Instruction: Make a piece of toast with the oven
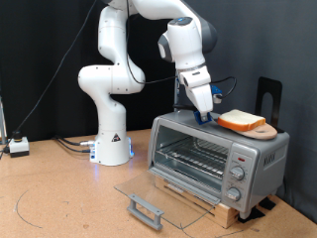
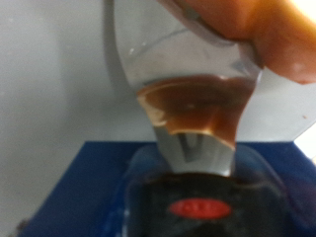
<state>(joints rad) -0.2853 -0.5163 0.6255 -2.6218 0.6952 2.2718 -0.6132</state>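
Observation:
The oven (image 1: 260,151) stands at the exterior view's right with its glass door (image 1: 163,190) folded down flat and the wire rack (image 1: 193,154) bare. On its roof lies the piece of toast (image 1: 238,121), resting on a round light-wood board (image 1: 262,130). My gripper (image 1: 205,115) points down onto the oven roof right at the toast's left edge, its blue-tipped fingers close to the crust. The wrist view is blurred: a shiny metal tool shows against the grey roof, with orange-brown crust (image 2: 267,39) beside it. The tool is held between the fingers.
The oven sits on a wooden base (image 1: 220,205), and its knobs (image 1: 238,175) are on the right panel. The door handle (image 1: 147,210) juts towards the exterior view's bottom. A black stand (image 1: 269,97) rises behind the oven. A small white box (image 1: 18,146) and cables lie left.

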